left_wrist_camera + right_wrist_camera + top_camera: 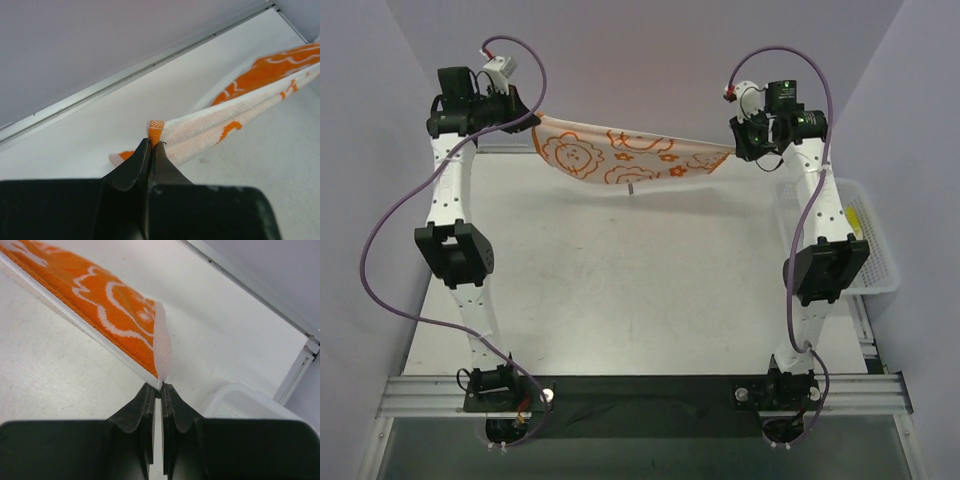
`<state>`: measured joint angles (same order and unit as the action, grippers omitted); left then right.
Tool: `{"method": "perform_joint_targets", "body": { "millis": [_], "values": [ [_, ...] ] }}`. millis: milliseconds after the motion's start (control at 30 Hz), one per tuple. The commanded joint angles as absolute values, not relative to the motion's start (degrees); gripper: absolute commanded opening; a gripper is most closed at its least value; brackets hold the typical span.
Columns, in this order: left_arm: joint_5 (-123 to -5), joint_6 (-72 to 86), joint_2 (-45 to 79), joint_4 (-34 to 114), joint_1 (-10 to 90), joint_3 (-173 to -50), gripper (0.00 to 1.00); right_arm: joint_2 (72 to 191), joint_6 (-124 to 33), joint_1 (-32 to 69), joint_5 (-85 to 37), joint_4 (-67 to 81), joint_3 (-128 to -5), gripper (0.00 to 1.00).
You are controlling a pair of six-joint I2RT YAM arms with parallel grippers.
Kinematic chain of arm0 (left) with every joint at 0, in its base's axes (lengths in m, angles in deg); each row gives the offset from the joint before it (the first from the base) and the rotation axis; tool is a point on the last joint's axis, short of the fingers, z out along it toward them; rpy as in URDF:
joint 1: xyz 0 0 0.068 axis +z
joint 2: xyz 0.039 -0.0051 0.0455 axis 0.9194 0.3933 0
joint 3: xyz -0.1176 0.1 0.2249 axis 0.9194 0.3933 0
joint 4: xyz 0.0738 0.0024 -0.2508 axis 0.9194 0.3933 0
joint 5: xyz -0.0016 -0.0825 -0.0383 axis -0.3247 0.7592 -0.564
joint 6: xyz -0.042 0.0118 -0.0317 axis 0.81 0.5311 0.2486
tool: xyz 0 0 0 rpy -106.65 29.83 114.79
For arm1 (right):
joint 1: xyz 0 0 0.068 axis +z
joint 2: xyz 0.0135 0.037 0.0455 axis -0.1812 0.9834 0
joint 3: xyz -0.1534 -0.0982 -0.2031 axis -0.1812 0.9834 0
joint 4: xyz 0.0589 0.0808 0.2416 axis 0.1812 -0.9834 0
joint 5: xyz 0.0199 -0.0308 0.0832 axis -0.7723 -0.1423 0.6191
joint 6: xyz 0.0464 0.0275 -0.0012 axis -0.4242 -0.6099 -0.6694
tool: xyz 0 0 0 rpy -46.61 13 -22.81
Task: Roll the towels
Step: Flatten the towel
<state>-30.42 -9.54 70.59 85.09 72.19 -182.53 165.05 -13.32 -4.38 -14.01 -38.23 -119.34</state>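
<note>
An orange towel (625, 155) with white flower outlines and a pale edge hangs stretched between my two grippers above the far part of the table, sagging in the middle. My left gripper (533, 122) is shut on its left corner; in the left wrist view the towel (235, 120) runs off to the upper right from the pinched tips (153, 144). At the towel's right corner my right gripper (733, 150) is shut on the pale hem, and the right wrist view shows the towel (105, 305) leading away to the upper left from the tips (160, 388).
A white mesh basket (880, 255) stands at the table's right edge beside the right arm, with something yellow (866, 225) inside; its rim (240, 395) shows in the right wrist view. The back wall and table rail (130, 72) lie just behind the towel.
</note>
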Motion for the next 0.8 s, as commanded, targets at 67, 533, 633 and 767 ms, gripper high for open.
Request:
{"method": "perform_joint_targets", "body": {
  "millis": [67,533,633,767],
  "values": [
    [-18.53,-15.51,57.79,73.71,79.23,-162.26,0.00,159.11,-4.21,-2.80,-21.69,-39.70,-105.33,0.00],
    [-24.05,-69.56,33.25,92.23,80.99,-108.93,0.28,142.67,4.87,11.17,-27.22,-27.91,-54.76,0.18],
    [-24.32,-75.11,30.44,100.76,84.57,-109.09,0.47,140.38,2.42,12.41,-25.04,-33.96,-53.61,0.53],
    [-23.88,-78.62,27.63,108.76,87.14,-111.63,0.60,135.99,-0.14,11.71,-20.12,-41.87,-55.01,0.68]
  ]
}}
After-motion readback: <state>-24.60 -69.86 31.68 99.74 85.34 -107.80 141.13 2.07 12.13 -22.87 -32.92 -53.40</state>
